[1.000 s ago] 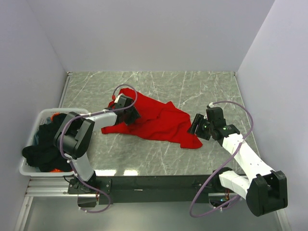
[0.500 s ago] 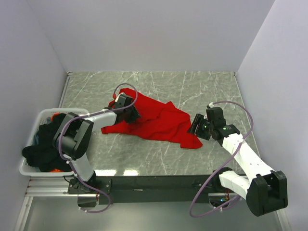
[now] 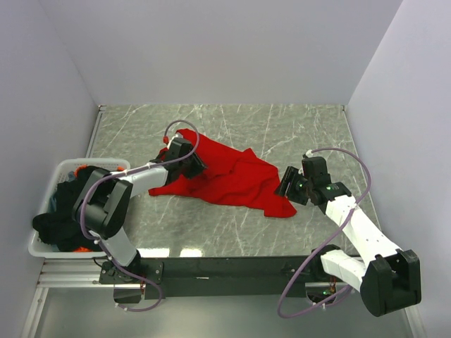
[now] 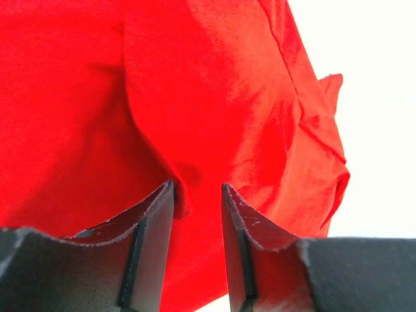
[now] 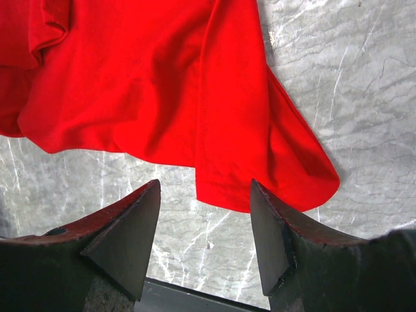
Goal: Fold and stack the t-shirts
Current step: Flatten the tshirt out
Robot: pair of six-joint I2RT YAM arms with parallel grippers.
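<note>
While a gripper sits at each end of it, the red t-shirt (image 3: 232, 179) lies rumpled on the marble table (image 3: 296, 127).
Left gripper (image 4: 196, 188): the jaws are narrow but not clamped. A ridge of red cloth stands in the gap against one finger, and the rest of the shirt spreads ahead of the tips. Right gripper (image 5: 205, 185): the jaws are wide and hold nothing. The shirt's hem corner lies just ahead of and between the fingertips, with bare marble around the left tip and red cloth under the right one. Well behind the left jaws, off the table's left edge, a white basket (image 3: 44, 248) holds black t-shirts (image 3: 60, 211).
</note>
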